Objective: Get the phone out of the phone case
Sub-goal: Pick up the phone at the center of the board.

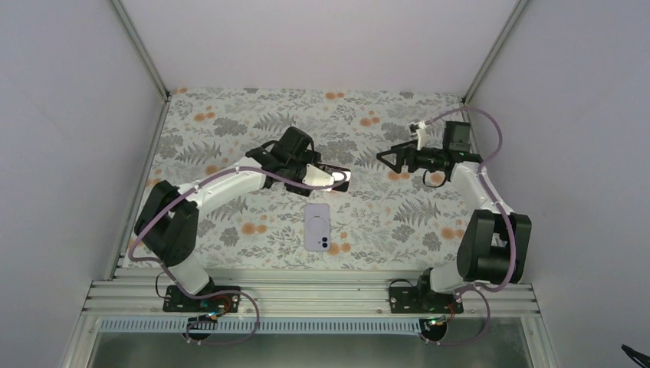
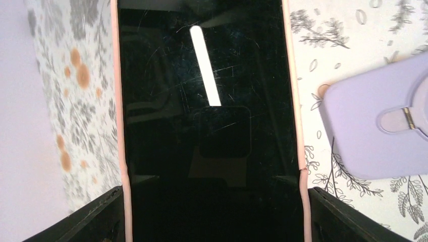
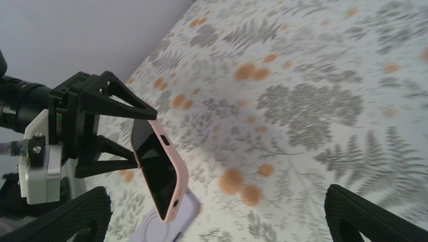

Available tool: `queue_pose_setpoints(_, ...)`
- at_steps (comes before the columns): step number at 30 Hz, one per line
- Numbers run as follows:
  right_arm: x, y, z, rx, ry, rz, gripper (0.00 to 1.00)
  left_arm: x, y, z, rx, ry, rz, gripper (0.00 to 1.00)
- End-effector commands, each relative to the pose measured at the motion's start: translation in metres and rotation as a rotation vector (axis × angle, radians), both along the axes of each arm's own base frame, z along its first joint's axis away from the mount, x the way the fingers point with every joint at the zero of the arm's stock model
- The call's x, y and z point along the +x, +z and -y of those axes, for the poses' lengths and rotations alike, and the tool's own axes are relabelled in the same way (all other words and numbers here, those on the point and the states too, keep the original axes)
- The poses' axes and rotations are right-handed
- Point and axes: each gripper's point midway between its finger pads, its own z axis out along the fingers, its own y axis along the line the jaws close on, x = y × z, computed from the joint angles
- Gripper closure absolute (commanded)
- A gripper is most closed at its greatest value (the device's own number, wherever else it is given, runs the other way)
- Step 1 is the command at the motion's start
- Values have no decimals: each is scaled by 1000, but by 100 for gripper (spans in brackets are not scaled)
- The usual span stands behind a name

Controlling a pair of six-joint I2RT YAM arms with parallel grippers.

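My left gripper (image 1: 331, 178) is shut on the long edges of a phone with a glossy black screen in a pink case (image 1: 339, 179). It holds the phone above the table, screen toward its wrist camera (image 2: 202, 101). The fingers (image 2: 93, 217) press the pink rims on both sides. The right wrist view shows the same phone (image 3: 159, 171) tilted, in the left gripper (image 3: 101, 126). My right gripper (image 1: 385, 157) is open and empty, a short way to the right of the phone and pointing at it.
A lavender phone-shaped thing (image 1: 316, 228) lies flat on the floral tablecloth (image 1: 230, 130) just below the held phone, back up, with camera lenses and a ring holder (image 2: 398, 118). It also shows in the right wrist view (image 3: 156, 229). Grey walls stand on three sides.
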Motion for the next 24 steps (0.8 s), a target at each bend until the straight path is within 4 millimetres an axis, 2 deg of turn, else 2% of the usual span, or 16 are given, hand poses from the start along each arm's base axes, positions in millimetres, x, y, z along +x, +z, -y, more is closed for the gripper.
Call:
queue_pose_setpoints(1,-21,-11,-36,45,163,-60,0,-6,39,17,-30,-216,215,48)
queue_pose_setpoints(4,-32,-25,-59,41,240,-114,0,-18,42,18,-9,-300,284,48)
queue_pose_setpoints(11,-65,-45,-101,8,408,-186,8,-35,41,18,31,-417,371,48)
queue_pose_setpoints(15,-82,-52,-121,-20,490,-205,18,-43,36,16,59,-479,405,49)
queue_pose_setpoints(19,-91,-55,-134,-51,531,-210,28,-47,33,17,79,-513,426,49)
queue_pose_setpoints(20,-92,-64,-138,-59,542,-240,30,-47,34,17,83,-518,433,49)
queue_pose_setpoints(24,-96,-74,-148,-78,571,-271,40,-47,36,19,91,-534,451,49)
